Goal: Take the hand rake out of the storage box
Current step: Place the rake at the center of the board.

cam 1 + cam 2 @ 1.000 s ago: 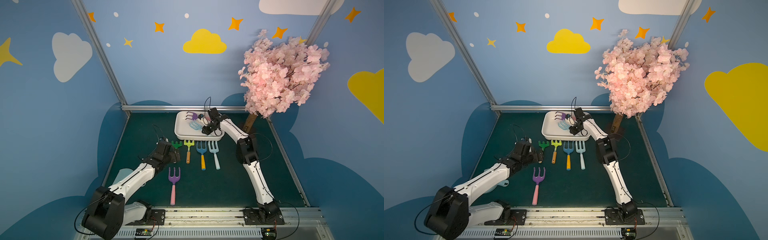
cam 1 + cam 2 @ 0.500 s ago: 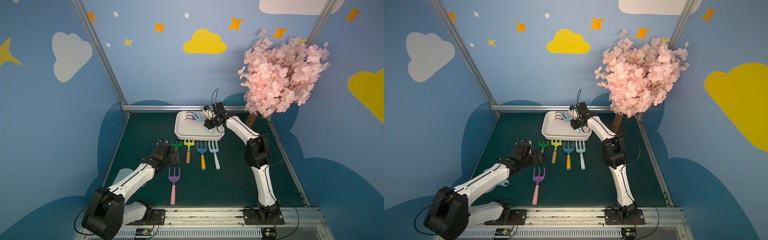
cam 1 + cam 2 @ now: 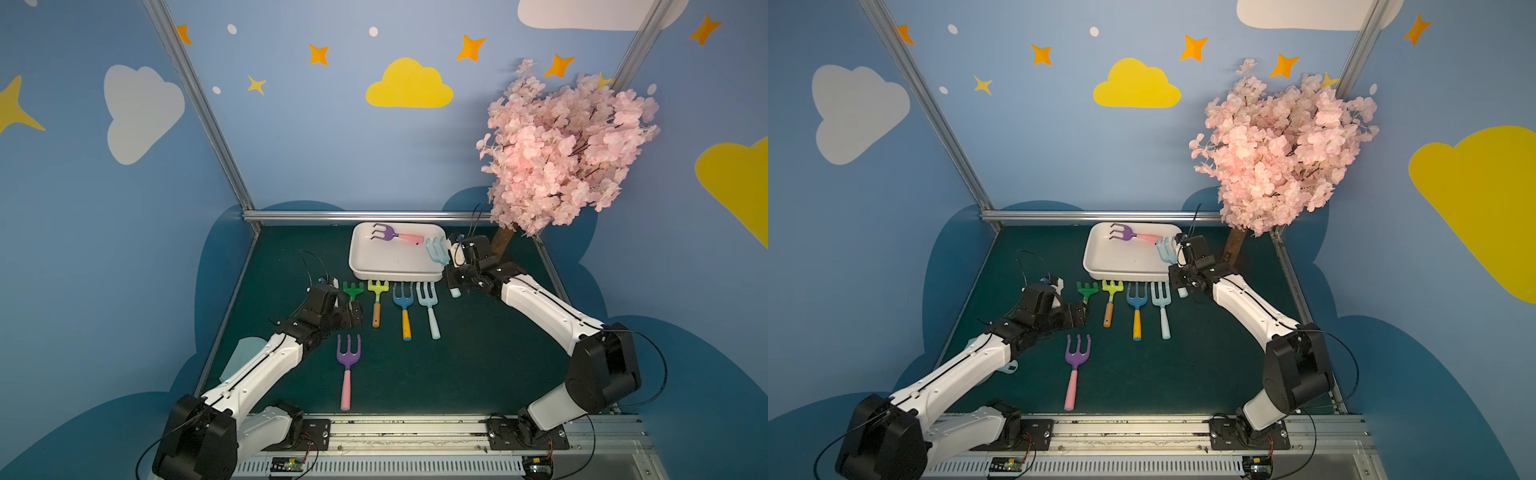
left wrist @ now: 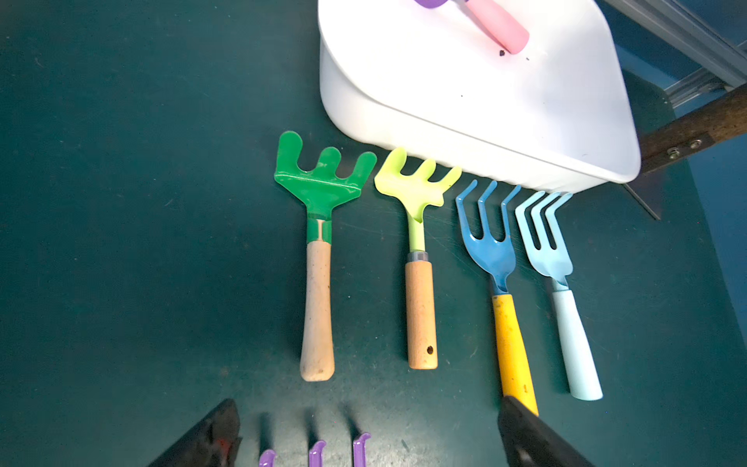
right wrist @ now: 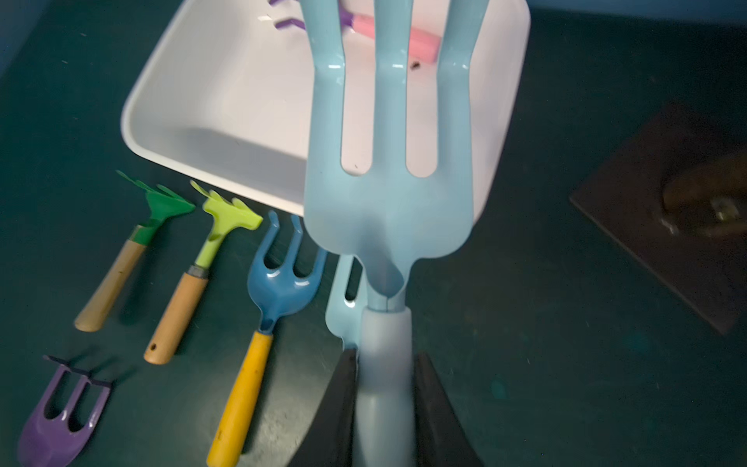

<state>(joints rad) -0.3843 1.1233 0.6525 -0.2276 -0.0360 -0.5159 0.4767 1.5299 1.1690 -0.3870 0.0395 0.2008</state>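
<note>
Right hand (image 5: 384,404) now hangs beside the storage box (image 5: 202,101) instead of over it, clamped on the pale blue hand rake (image 5: 384,202), tines above the rim just ahead; set-down remains, left hand (image 4: 366,432) wide open.

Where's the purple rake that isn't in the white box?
In both top views the purple rake lies alone on the green mat, nearer the front than the row of four rakes, its prongs by the open left tool.
</note>
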